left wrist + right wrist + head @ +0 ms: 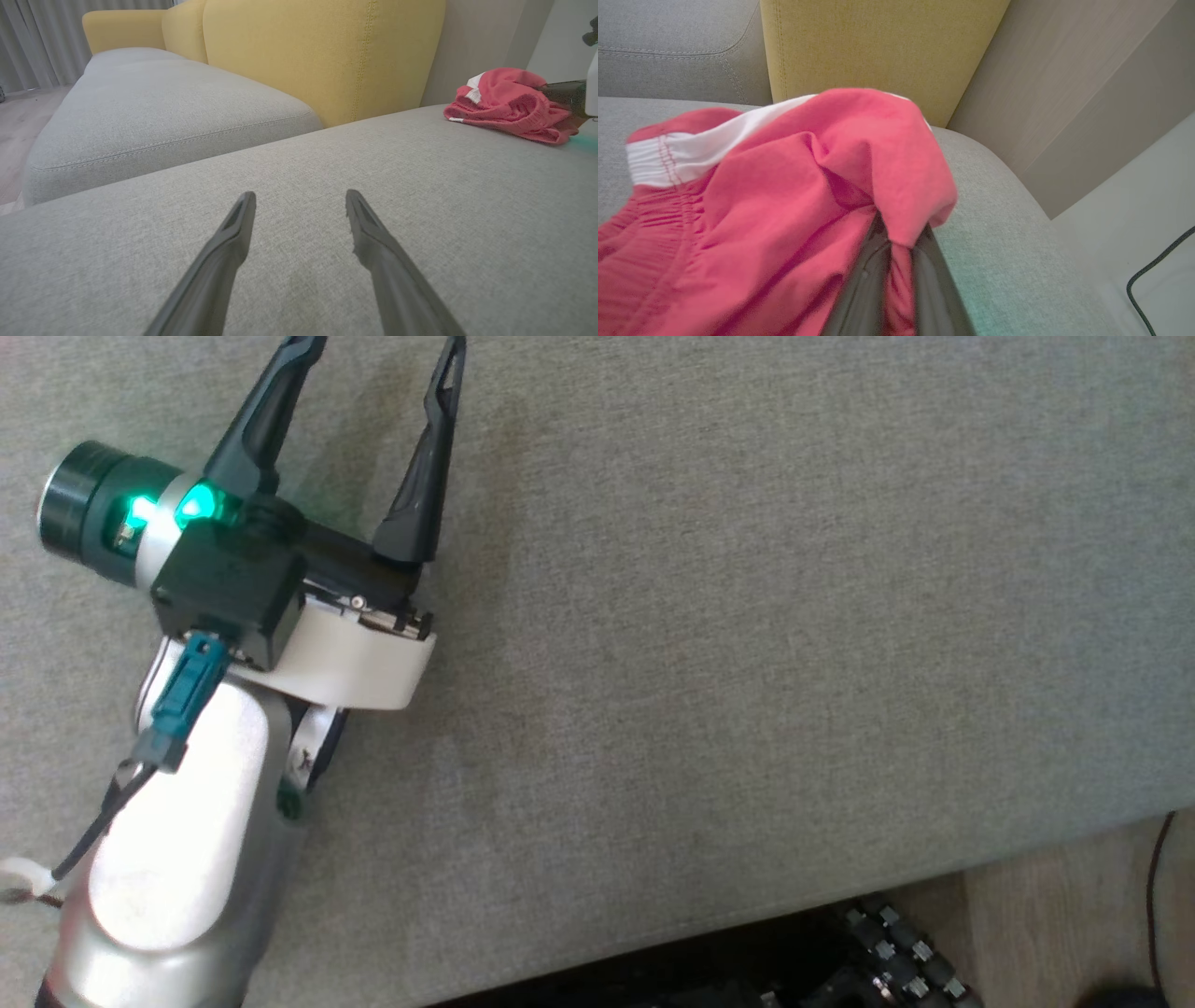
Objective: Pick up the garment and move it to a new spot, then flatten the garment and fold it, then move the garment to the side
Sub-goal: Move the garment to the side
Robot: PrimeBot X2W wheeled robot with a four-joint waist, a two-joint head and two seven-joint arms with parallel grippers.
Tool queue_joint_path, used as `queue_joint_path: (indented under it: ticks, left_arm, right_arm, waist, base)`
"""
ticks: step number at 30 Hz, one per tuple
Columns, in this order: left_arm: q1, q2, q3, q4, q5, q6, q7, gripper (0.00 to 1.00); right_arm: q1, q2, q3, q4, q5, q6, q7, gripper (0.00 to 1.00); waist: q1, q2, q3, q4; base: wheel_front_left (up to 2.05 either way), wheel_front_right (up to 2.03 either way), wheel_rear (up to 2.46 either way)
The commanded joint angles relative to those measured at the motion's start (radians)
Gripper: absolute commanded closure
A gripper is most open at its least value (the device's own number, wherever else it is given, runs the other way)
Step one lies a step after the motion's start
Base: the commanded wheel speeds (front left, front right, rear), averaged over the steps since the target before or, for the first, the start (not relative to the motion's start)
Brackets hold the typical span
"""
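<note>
The right gripper (896, 233) pinches the bunched pink cloth garment (784, 210), waistband away from the yellow upholstered backrest (878, 46), long axis unclear; the left gripper (300, 196) gapes wide.

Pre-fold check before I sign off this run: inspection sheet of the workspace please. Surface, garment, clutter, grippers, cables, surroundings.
Surface: grey fabric sofa seat, flat, no stains seen.
Job's things: red garment with white trim, bunched on the seat, not yet flattened.
Clutter: nothing seen.
Grippers: left gripper open, holding nothing, low over the seat; right gripper shut on a fold of the garment.
Cables: black cable on the pale surface beside the sofa; teal-plug lead on the left arm.
Surroundings: yellow backrest, grey curtain, wood floor.
</note>
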Motion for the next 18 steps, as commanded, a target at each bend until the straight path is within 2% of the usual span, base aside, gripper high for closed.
queue_joint_path:
  ticks: [1,2,3,4,5,12,18]
  left_arm:
    - [-0.006,0.029,0.023,-0.026,0.012,0.005,0.004,0.00]
    - [-0.005,0.029,0.024,-0.025,0.011,0.006,0.003,0.00]
    - [-0.004,0.030,0.024,-0.023,0.010,0.008,0.002,0.00]
    - [-0.002,0.029,0.025,-0.021,0.008,0.010,0.000,0.00]
    - [-0.001,0.028,0.025,-0.017,0.005,0.011,-0.003,0.00]
    - [0.023,0.019,0.022,0.019,-0.017,0.020,-0.027,0.00]
    - [0.080,0.005,0.030,0.067,-0.054,0.037,-0.058,0.00]
  right_arm:
    - [-0.004,-0.018,0.003,-0.014,0.005,-0.001,-0.014,1.00]
    - [-0.004,-0.013,0.005,-0.009,0.010,-0.001,-0.022,0.89]
    - [-0.002,-0.007,0.008,-0.001,0.013,-0.001,-0.027,0.64]
    - [0.001,-0.001,0.011,0.007,0.016,-0.001,-0.031,0.19]
    - [0.005,0.004,0.005,0.018,0.023,-0.001,-0.037,0.00]
    - [0.065,0.034,-0.038,0.094,0.037,-0.001,-0.065,0.00]
    - [0.165,0.073,-0.087,0.104,0.071,-0.001,-0.076,0.00]
  waist:
    - [0.0000,0.0000,0.001,-0.002]
    - [0.0000,0.0000,-0.002,-0.005]
    - [0.0000,0.0000,-0.005,-0.009]
    - [0.0000,0.0000,-0.010,-0.012]
    - [0.0000,0.0000,-0.017,-0.015]
    - [0.0000,0.0000,-0.097,-0.032]
    - [0.0000,0.0000,-0.203,-0.025]
  base:
    - [0.00,0.00,0.00]
    - [0.00,0.00,0.00]
    - [0.00,0.00,0.00]
    - [0.00,0.00,0.00]
    - [0.00,0.00,0.00]
    - [0.00,0.00,0.00]
    - [0.00,0.00,0.00]
